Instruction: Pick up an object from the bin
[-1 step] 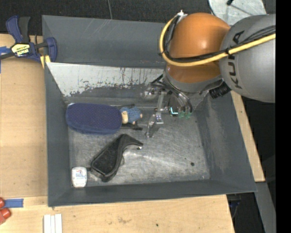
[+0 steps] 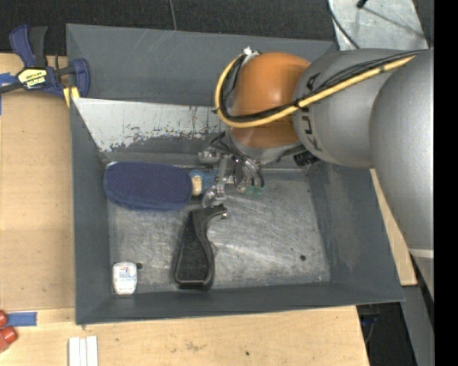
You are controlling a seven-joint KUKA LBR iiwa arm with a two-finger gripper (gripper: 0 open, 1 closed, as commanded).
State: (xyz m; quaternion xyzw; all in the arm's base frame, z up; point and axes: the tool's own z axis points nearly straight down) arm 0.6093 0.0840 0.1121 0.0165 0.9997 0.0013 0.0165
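Note:
My gripper point(image 2: 229, 174) hangs low over the middle of the bin, under the orange cover on the wrist. Its tip is just above the upper end of a black, handle-shaped tool point(image 2: 194, 254) that lies lengthwise towards the bin's front wall. Immediately left of the gripper lies a dark blue oval pad point(image 2: 146, 186) with a small pale knob point(image 2: 196, 181) at its right end, close to the gripper. I see nothing held in the gripper.
A small white round thing point(image 2: 124, 277) sits in the front left corner of the bin. The bin floor to the right of the black tool is bare. The arm reaches in from the right over the back right part of the bin.

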